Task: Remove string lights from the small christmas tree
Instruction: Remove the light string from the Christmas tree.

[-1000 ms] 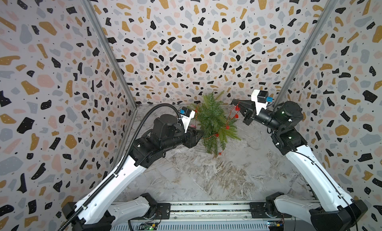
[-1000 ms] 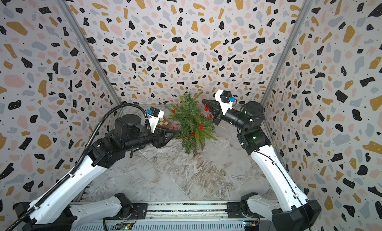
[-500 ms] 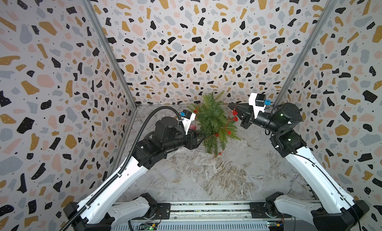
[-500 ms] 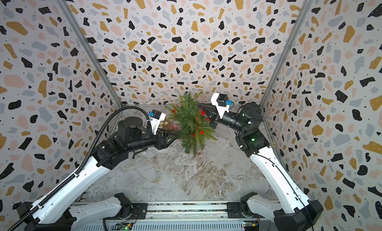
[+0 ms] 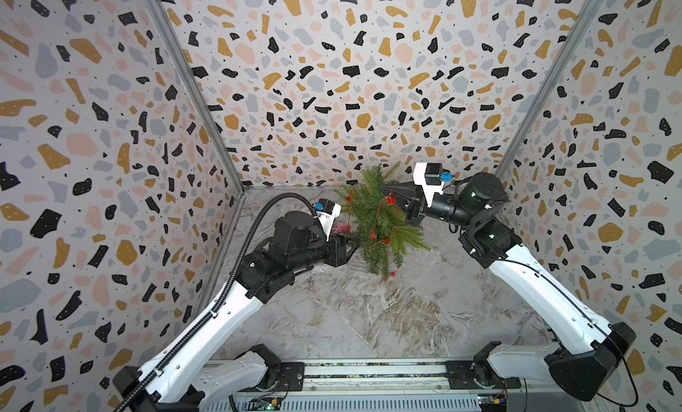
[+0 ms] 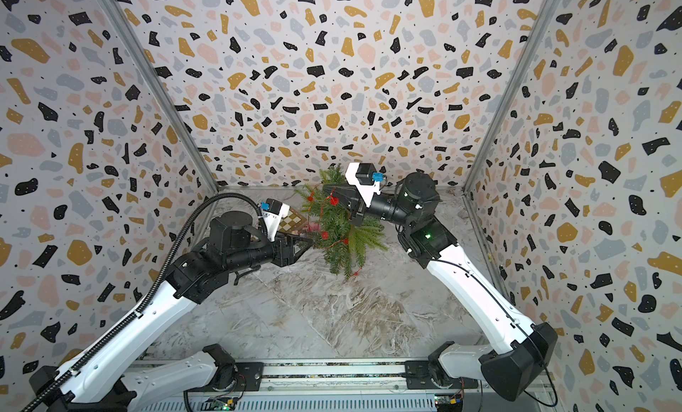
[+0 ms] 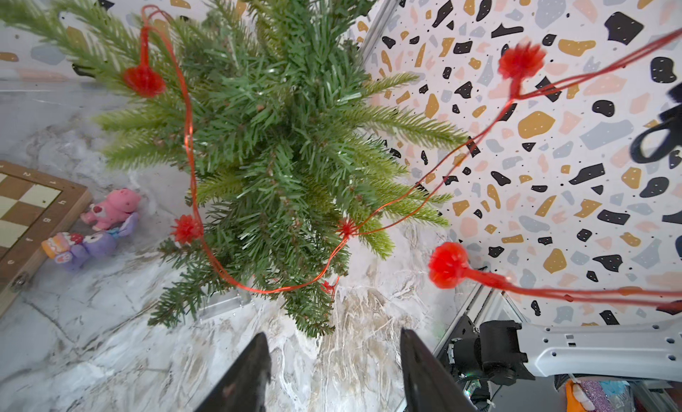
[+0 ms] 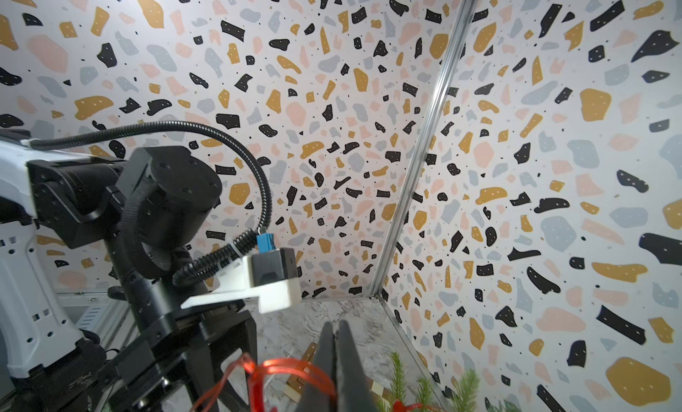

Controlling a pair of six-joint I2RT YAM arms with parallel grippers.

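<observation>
Right wrist view: right fingers clamping string lights, strand stretching off tree near desk's far edge; left fingers gaping, empty. Likely unwinding; next needing loop lifted off branches.

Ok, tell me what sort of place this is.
Probably a robot test booth: terrazzo-print panel walls box in a marble-look tabletop, and two white arms are mounted on a rail at its front.

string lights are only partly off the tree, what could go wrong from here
The right gripper is shut on the string lights, whose wire loops around the small christmas tree; pulling may tip or drag it. A spiky bulb could snag in the needles and strain the thin wire. The open left gripper isn't steadying the tree.
</observation>
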